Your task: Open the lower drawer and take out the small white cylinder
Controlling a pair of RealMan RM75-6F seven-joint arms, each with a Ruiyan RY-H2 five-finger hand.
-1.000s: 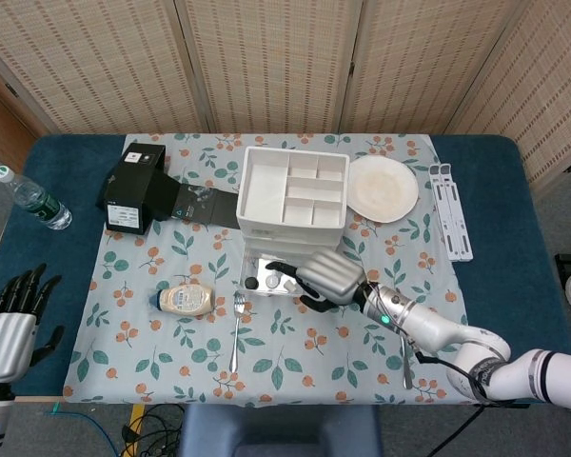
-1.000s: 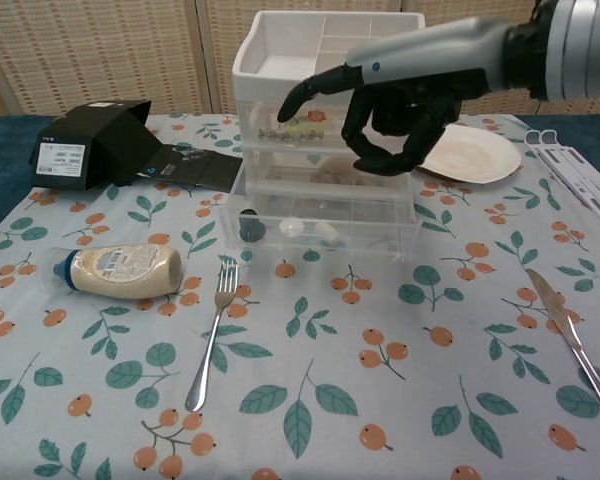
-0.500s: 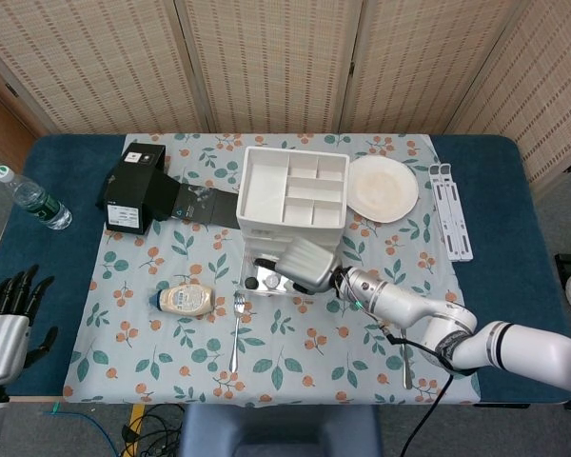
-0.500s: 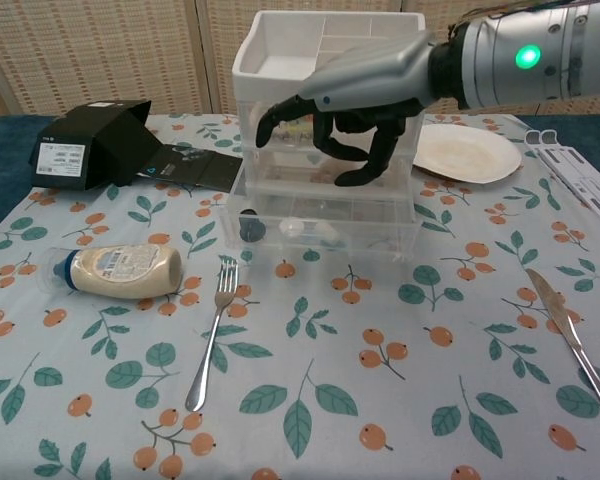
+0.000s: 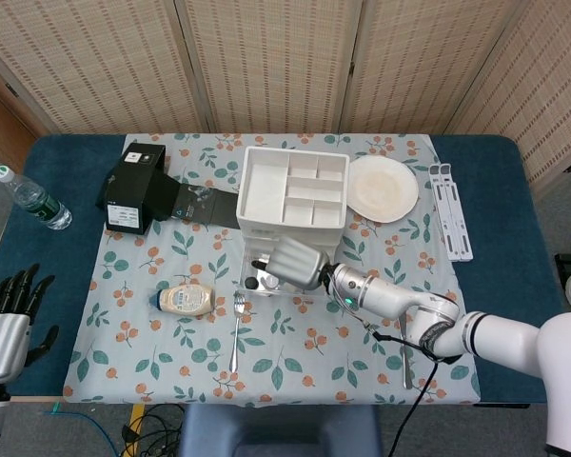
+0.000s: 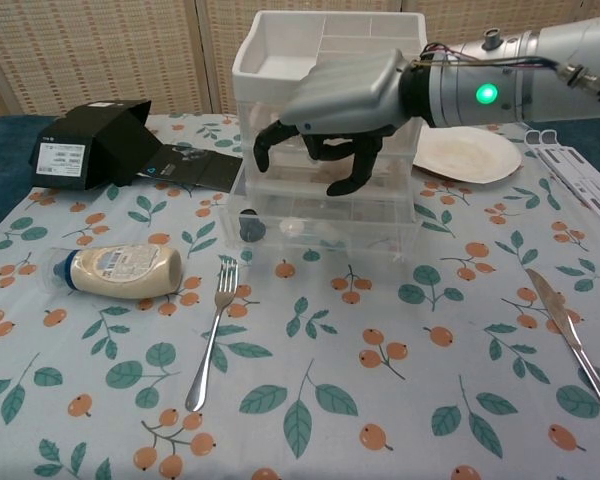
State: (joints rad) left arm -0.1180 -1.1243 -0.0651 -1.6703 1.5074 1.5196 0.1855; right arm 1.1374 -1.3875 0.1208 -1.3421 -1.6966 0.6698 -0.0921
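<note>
Clear plastic drawer unit (image 6: 325, 190) with a white compartmented tray on top; lower drawer (image 6: 320, 232) pulled out toward the camera. Right hand (image 6: 330, 110), silver shell with black fingers, hovers over the open drawer, fingers curled downward and apart, nothing visibly in them. Directly beneath the fingertips lies the small white cylinder (image 6: 292, 228), on the drawer floor beside another pale piece and a dark round object (image 6: 251, 229) to the hand's left. Left hand (image 5: 9, 319) sits well away at the table's near-left edge, black fingers spread, holding nothing.

Cloth: pale, printed with orange berries and green leaves, over a dark blue table (image 5: 495, 190). Left of the right hand: squat mayonnaise bottle (image 6: 115, 271) on its side, steel fork (image 6: 213, 330), black carton (image 6: 90, 143). Right of it: round cream plate (image 6: 468, 153), table knife (image 6: 572, 340). Woven reed screens (image 5: 266, 57) behind.
</note>
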